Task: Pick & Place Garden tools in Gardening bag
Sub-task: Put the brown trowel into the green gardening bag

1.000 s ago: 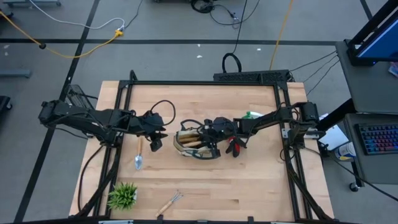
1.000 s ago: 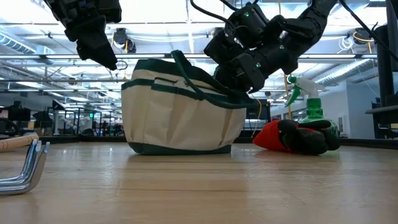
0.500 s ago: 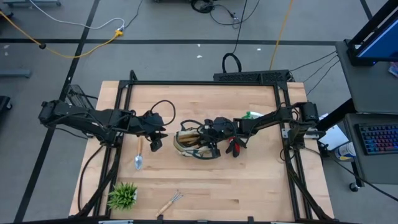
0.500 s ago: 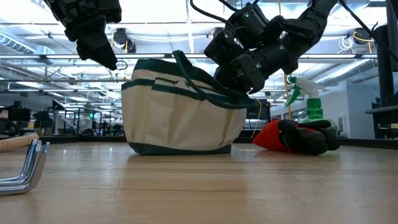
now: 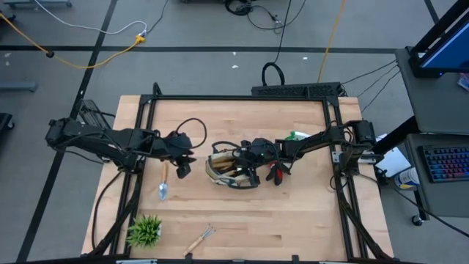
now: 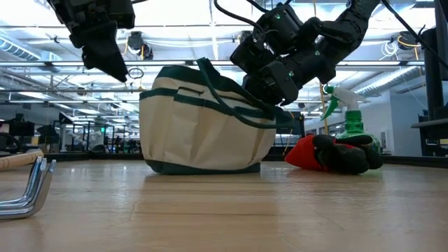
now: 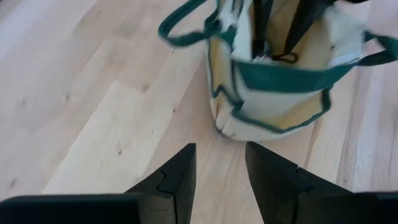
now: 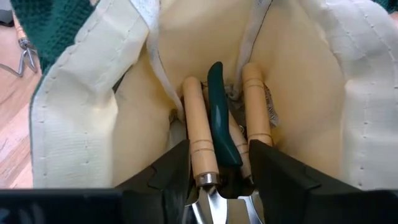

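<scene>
The right hand is down inside the mouth of the gardening bag, at the middle of the table. Its wrist view looks straight into the cream lining: two wooden-handled tools lie side by side against the bag's inner wall with a dark green handle wedged between them, and the hand's two fingers sit on either side of that bundle, open around it, the metal ends right at the fingertips. In the low view the right arm leans in over the bag's rim from above, and the bag stands on its base with its green-trimmed top pushed askew.

The left hand hangs in the air just beside the bag, released, with a clear gap between its fingers and nothing in it; its wrist view shows bare wood below and the bag's green loop handle ahead.

Out on the table, a trowel lies below the left hand, and a small rake sits near the front edge beside a potted plant. On the bag's far side lie the red-and-black gloves, with the green spray bottle just behind them.
</scene>
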Action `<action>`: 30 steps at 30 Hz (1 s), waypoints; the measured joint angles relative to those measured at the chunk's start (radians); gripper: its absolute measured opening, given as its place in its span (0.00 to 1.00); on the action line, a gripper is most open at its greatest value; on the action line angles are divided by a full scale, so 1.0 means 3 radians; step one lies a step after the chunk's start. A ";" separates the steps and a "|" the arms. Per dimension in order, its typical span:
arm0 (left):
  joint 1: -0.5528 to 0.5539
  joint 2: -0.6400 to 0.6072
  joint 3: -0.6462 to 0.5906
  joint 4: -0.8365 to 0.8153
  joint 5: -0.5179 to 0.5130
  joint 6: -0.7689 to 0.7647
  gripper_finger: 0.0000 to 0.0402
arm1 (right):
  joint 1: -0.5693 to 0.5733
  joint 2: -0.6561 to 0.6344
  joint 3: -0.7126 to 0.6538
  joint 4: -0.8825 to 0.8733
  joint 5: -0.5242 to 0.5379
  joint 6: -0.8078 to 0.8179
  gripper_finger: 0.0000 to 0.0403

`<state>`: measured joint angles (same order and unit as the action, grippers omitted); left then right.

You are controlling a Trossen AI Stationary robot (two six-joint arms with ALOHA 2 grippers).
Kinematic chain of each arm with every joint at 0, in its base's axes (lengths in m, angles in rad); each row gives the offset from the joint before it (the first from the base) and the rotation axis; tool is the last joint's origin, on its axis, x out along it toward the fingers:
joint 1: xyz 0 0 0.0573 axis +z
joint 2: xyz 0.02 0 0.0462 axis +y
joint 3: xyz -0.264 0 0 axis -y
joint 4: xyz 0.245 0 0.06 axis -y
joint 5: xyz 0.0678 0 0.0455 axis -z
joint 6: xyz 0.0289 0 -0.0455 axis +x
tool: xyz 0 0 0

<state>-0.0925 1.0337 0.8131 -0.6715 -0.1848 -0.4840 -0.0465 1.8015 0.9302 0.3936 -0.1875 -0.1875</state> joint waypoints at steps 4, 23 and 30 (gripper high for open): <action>-0.0001 0.0000 -0.0001 -0.0210 0.0000 -0.0267 0.36 | 0.0017 0.0002 -0.0001 0.0136 0.0003 0.0003 0.43; -0.0260 0.0001 -0.0338 -0.0603 0.0065 -0.1610 0.36 | 0.0125 0.0006 -0.0004 0.0642 0.0010 -0.0139 0.40; -0.0401 0.0001 -0.0453 -0.0682 0.0064 -0.1884 0.36 | 0.0140 0.0006 -0.0004 0.0747 0.0004 -0.0140 0.41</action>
<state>-0.2128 1.0340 0.6772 -0.8760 -0.1658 -1.0493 -0.0044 1.8034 0.9291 0.6178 -0.1863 -0.2295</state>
